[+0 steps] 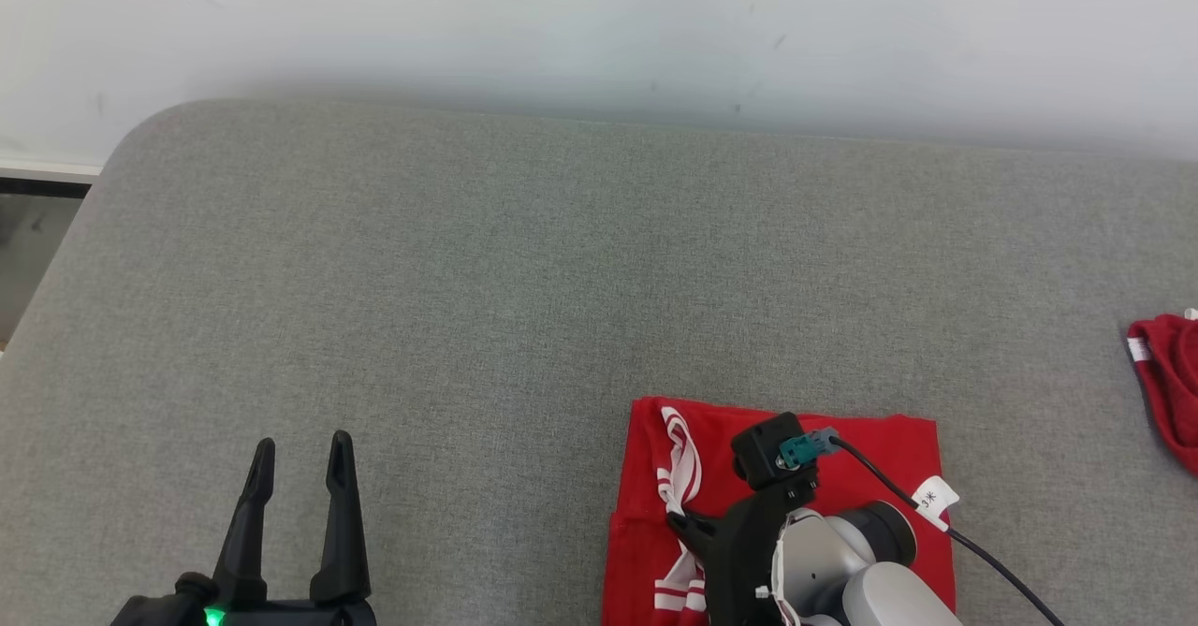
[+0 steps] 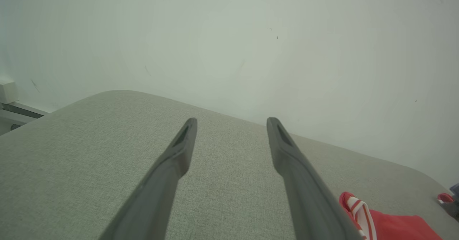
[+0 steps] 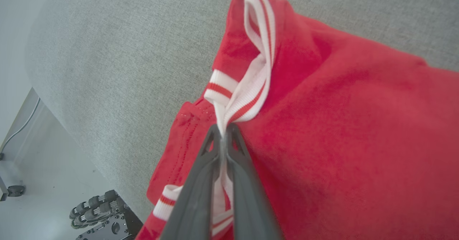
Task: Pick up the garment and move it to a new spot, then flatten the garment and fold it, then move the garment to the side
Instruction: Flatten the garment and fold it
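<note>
A red garment (image 1: 870,462) with white striped trim lies folded on the grey cushioned surface (image 1: 524,280) at the lower right of the head view. My right gripper (image 3: 223,129) is shut on the garment's (image 3: 340,132) white-and-red collar trim, pinching it between the fingertips; in the head view that gripper (image 1: 679,521) sits over the garment's middle and right part. My left gripper (image 1: 299,453) stands open above bare cushion at the lower left, with nothing between its fingers (image 2: 179,150). The garment's collar edge (image 2: 362,211) shows at the lower right of the left wrist view.
Another red cloth (image 1: 1170,383) lies at the right edge of the cushion. A pale wall (image 1: 599,27) runs behind the surface. The cushion's rounded left corner (image 1: 131,139) drops to the floor. A wheeled base (image 3: 100,215) shows below the cushion's edge.
</note>
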Controlling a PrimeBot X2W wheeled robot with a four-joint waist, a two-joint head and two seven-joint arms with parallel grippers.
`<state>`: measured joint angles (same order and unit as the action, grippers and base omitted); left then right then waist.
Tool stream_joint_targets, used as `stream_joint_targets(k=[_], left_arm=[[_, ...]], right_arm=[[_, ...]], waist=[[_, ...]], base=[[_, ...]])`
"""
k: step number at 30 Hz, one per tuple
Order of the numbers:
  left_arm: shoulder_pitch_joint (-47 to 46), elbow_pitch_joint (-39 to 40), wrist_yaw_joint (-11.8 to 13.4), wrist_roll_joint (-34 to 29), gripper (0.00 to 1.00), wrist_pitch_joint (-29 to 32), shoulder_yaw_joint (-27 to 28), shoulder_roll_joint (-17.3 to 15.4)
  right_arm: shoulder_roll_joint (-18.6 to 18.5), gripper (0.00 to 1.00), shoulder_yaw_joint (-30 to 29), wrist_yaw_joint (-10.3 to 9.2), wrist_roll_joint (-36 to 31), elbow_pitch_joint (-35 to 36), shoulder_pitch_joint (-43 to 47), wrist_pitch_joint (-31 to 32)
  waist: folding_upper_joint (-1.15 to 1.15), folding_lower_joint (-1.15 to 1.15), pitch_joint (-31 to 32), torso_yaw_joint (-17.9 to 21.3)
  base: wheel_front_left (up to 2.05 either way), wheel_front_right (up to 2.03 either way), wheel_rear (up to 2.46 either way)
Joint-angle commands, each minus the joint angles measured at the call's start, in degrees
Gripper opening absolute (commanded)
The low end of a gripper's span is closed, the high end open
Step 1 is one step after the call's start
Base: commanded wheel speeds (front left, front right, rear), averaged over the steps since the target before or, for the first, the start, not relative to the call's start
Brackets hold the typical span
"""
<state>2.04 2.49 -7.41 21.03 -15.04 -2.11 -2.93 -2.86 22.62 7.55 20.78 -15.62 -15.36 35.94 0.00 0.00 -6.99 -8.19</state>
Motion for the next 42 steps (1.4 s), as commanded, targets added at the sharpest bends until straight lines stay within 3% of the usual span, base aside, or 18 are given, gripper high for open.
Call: stream_joint_targets(k=[1,2,3,4,15,25,28,32,33,34,35,36,42], left_arm=[[-0.77,-0.19,-0.08,0.12,1.00,-0.18,0.09,0.05],[-0.85,-0.21,-0.08,0.09,1.00,-0.18,0.09,0.05],[-0.93,-0.23,-0.08,0.07,1.00,-0.18,0.09,0.05],[-0.95,-0.24,-0.08,0.06,1.00,-0.17,0.12,0.05],[-0.65,0.11,-0.08,-0.66,1.00,-0.18,0.60,0.05],[0.85,0.00,-0.08,-1.19,1.00,-0.17,0.58,0.04],[1.06,-0.24,-0.08,-0.87,1.00,-0.17,0.63,0.05],[0.47,-0.36,-0.08,-0.64,1.00,-0.18,0.30,0.03],[0.28,-0.37,-0.08,-0.59,1.00,-0.17,0.21,0.04],[0.04,-0.36,-0.08,-0.54,1.00,-0.18,0.06,0.05],[-0.24,-0.35,-0.09,-0.51,1.00,-0.18,-0.07,0.04],[-0.45,-0.37,-0.09,-0.44,1.00,-0.17,-0.34,0.05],[-1.14,-0.69,-0.09,0.27,1.00,-0.18,-0.88,0.04]], right_arm=[[-0.04,0.00,0.24,-0.13,0.41,-0.40,-0.86,-0.40],[-0.04,0.05,0.51,-0.13,0.65,-0.58,-0.94,-0.57],[-0.03,0.19,0.91,-0.13,1.14,-0.75,-0.96,-0.75],[-0.02,1.00,1.18,-0.13,1.80,-0.95,-0.87,-0.61],[-0.08,1.00,-1.81,-0.13,7.11,3.14,-3.00,-5.92],[-0.02,1.00,-18.23,-0.13,-2.80,11.43,2.19,-9.01],[0.03,1.00,-19.44,-0.13,-5.09,13.10,5.00,-7.87],[0.03,1.00,-16.22,-0.13,-6.17,13.55,8.45,-6.99],[0.01,0.56,-14.88,-0.13,-5.54,13.27,8.96,-7.00],[0.01,0.41,-13.24,-0.13,-5.14,12.89,9.32,-6.99],[0.00,0.13,-11.65,-0.13,-4.86,12.36,9.35,-7.11],[-0.02,0.00,-10.03,-0.13,-4.34,11.80,9.17,-7.40],[-0.04,0.00,-3.11,-0.13,-2.84,5.69,5.01,-8.83]], waist=[[0.00,0.00,-0.01,-0.02],[0.00,0.00,0.01,-0.02],[0.00,0.00,0.03,-0.03],[0.00,0.00,0.05,-0.02],[0.00,0.00,0.79,0.80],[0.00,0.00,2.25,3.07],[0.00,0.00,2.33,4.06],[0.00,0.00,2.03,4.61],[0.00,0.00,1.89,4.62],[0.00,0.00,1.68,4.56],[0.00,0.00,1.46,4.44],[0.00,0.00,1.21,4.22],[0.00,0.00,-0.07,1.95]], base=[[0.00,0.00,0.00],[0.00,0.00,0.00],[0.00,0.00,0.00],[0.00,0.00,0.00],[0.00,0.00,0.00],[0.00,0.00,0.00],[0.00,0.00,0.00],[0.00,0.00,0.00],[0.00,0.00,0.00],[0.00,0.00,0.00],[0.00,0.00,0.00],[0.00,0.00,0.00],[0.00,0.00,0.00]])
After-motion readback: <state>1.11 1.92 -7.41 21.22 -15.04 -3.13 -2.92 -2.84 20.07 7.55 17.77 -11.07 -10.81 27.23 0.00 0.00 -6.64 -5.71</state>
